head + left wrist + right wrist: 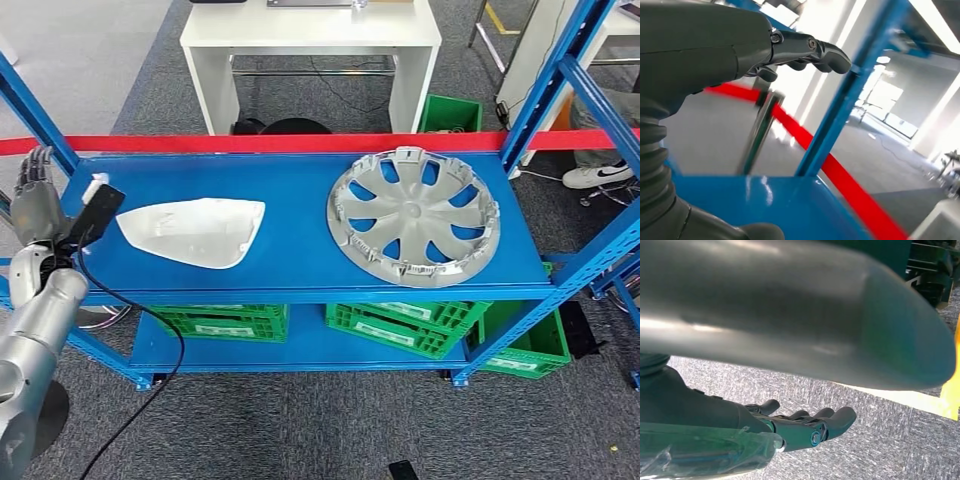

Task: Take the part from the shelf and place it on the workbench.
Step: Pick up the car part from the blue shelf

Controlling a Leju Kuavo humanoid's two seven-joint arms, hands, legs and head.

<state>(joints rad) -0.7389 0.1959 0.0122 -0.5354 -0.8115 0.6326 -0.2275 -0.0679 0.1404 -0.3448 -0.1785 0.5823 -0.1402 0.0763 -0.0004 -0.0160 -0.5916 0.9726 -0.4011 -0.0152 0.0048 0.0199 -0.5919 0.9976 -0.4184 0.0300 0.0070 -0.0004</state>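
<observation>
Left hand (pixel 32 195) at frame left, fingers spread, empty, white part (pixel 195 231) and hubcap (pixel 413 215) on blue shelf (pixel 302 270), right hand (pixel 802 427) fingers extended, empty.

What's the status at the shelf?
Left robot hand open, raised at shelf's left end. Right robot hand open, empty. White mirror cover and hubcap untouched on blue shelf. Nothing blocking.
</observation>
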